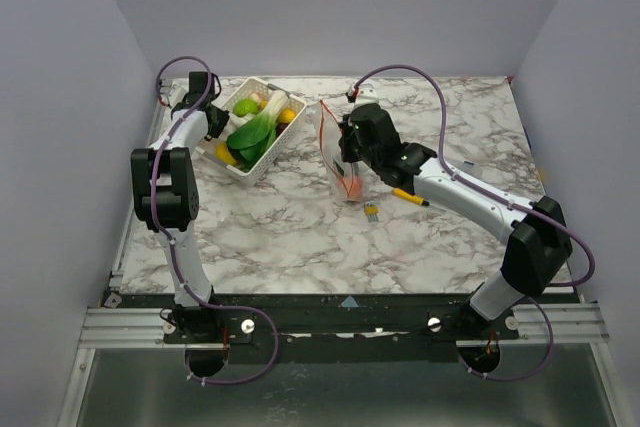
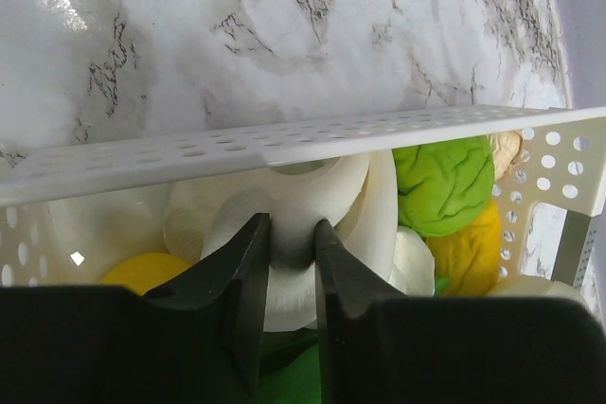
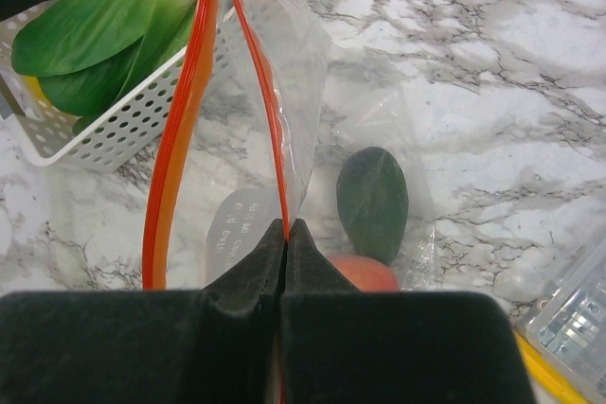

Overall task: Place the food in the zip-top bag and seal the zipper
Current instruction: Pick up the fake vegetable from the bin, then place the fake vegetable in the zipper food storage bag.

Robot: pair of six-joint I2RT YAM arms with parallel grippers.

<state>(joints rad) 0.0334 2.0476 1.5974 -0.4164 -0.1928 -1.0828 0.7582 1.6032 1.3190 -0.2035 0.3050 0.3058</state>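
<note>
The white lattice basket (image 1: 274, 152) at the back left holds toy food: a green leafy vegetable (image 1: 252, 133), a light green piece (image 1: 246, 107), yellow and orange pieces. My left gripper (image 2: 292, 234) reaches into the basket (image 2: 284, 139) and is shut on the white stem of a toy vegetable (image 2: 303, 201). The clear zip-top bag (image 1: 338, 162) stands beside the basket with its mouth open. My right gripper (image 3: 286, 229) is shut on one side of the orange-red zipper (image 3: 256, 54). A dark oval toy (image 3: 372, 201) and an orange-red toy (image 3: 365, 273) lie inside the bag.
A yellow marker pen (image 1: 410, 196) lies on the marble table right of the bag. A small clear compartment box (image 1: 371, 213) sits to the right of the bag, and it also shows in the right wrist view (image 3: 573, 319). Grey walls enclose the table on three sides.
</note>
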